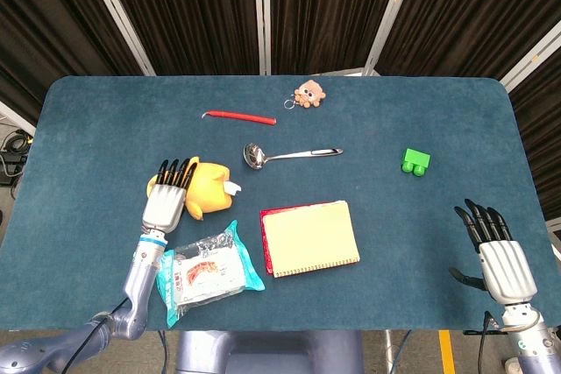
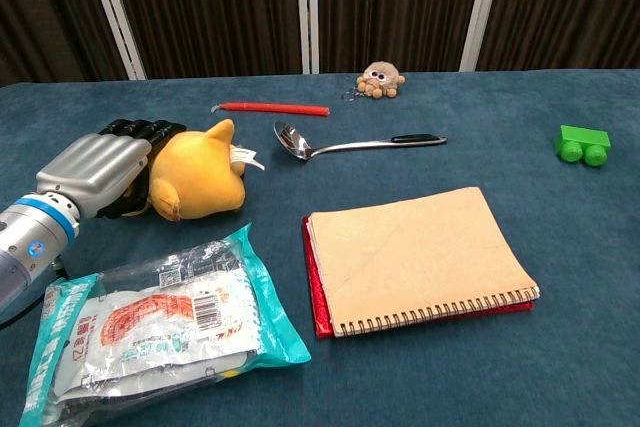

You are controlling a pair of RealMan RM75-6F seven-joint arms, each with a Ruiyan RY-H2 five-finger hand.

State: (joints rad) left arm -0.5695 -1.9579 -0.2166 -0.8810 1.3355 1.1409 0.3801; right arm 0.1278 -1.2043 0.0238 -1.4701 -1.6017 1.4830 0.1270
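Grasp step: left hand (image 2: 100,172) lying over yellow plush toy (image 2: 200,169) at left-centre of blue worktop (image 1: 96,129), fingers apart, not yet gripping. Next likely calling for finger closure. Right hand (image 1: 497,256) resting lower right, unclenched, holding nothing.

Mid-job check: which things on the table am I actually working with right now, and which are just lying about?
In hand:
left hand, fingers over the yellow plush toy

Lying about:
snack packet
spiral notebook
ladle
red stick
small plush keychain
green block
right hand, apart from everything
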